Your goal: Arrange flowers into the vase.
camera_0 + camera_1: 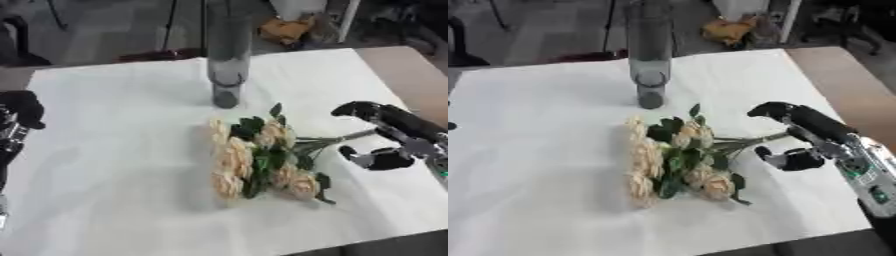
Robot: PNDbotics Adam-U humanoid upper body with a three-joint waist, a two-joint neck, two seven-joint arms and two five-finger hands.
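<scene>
1. Where the white cloth-covered table (114,165) runs nearest the camera, its cover is bare, and the bunch of cream-coloured roses with dark green leaves (258,160) lies flat on it, slightly right of the middle, flower heads toward the left and front.
2. The bunch's thin green stems (750,140) run out to the right, toward the black right hand (798,137).
3. That right hand comes in from the right edge with its fingers (776,111) arched above the stem ends and its thumb (785,159) below them; the stems pass between the two, but whether the hand touches or grips them cannot be told.
4. At the left edge the black left hand (22,107) shows above a silver joint, well apart from the flowers; its fingers look curled and it holds nothing.
5. Farther back stands the tall, dark, see-through cylindrical vase (227,60), upright on the cloth just beyond the flower heads, with nothing between it and the bunch.
6. To the right of the cloth a strip of bare brown tabletop (411,75) shows.
7. Beyond the far edge, on the grey floor, lies a crumpled orange-yellow thing (284,29).
</scene>
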